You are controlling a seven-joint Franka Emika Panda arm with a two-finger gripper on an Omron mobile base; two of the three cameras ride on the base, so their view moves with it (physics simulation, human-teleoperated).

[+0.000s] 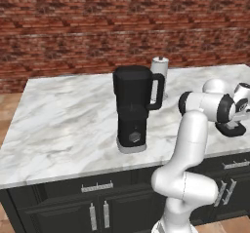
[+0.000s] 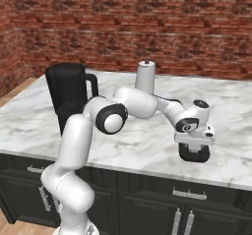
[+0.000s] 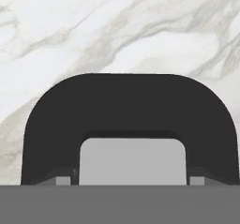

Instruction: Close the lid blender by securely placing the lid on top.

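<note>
Marble, white with grey veins, tops the worktop (image 1: 63, 125), which sits over dark cabinets in front of a brick wall. On it stands the blender (image 1: 133, 107), a tall black machine with its loop handle turned toward the back right and its round knob facing front; the jar's top is uncovered. Just behind it is a small white knob-topped cylinder (image 1: 159, 71). Well apart from the blender, near the worktop's front edge on the right, lies the lid (image 2: 194, 153), a low dark cap resting on the marble. The tool (image 2: 195, 148) hangs straight over the lid, right down on it. In the hand view the lid (image 3: 129, 110) shows as a dark rounded shape against the marble, but the fingertips are hidden, so whether the tool has clamped it or stands apart cannot be told.
</note>
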